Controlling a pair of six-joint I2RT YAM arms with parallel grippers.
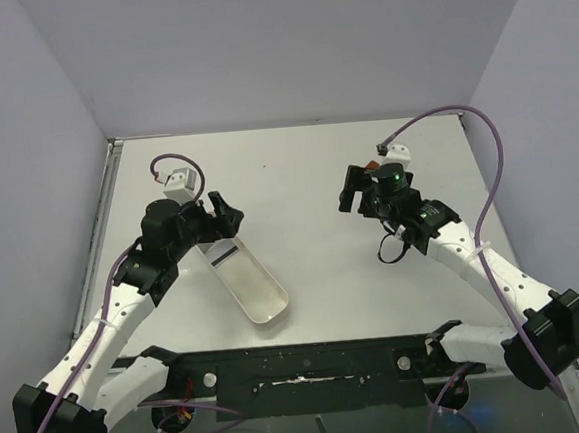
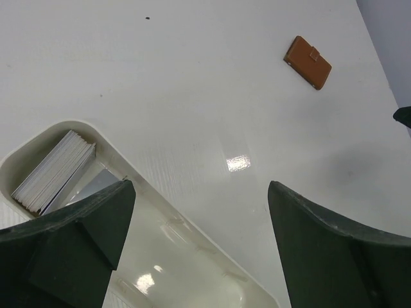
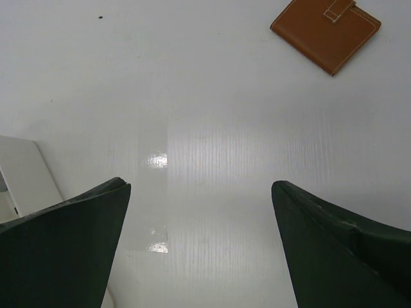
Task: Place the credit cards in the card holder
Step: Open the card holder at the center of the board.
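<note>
Plastic credit cards (image 2: 52, 170), stacked in white tray (image 2: 186, 250): light, stiff, slick, likely best pinched at exposed edge. Left gripper (image 2: 199, 205), right gripper (image 3: 200, 199) spread wide, empty.

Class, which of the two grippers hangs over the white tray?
The left gripper: the white tray lies under it, while the right gripper hangs over the table itself.

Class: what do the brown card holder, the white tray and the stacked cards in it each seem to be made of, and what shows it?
Card holder: probably leather or imitation, matte reddish-brown, pale stitching along edges and tab. Tray: apparently glossy white moulded plastic, with bright highlights and rounded walls. Cards: thin stiff pale sheets, likely plastic; paper cannot be excluded.
</note>
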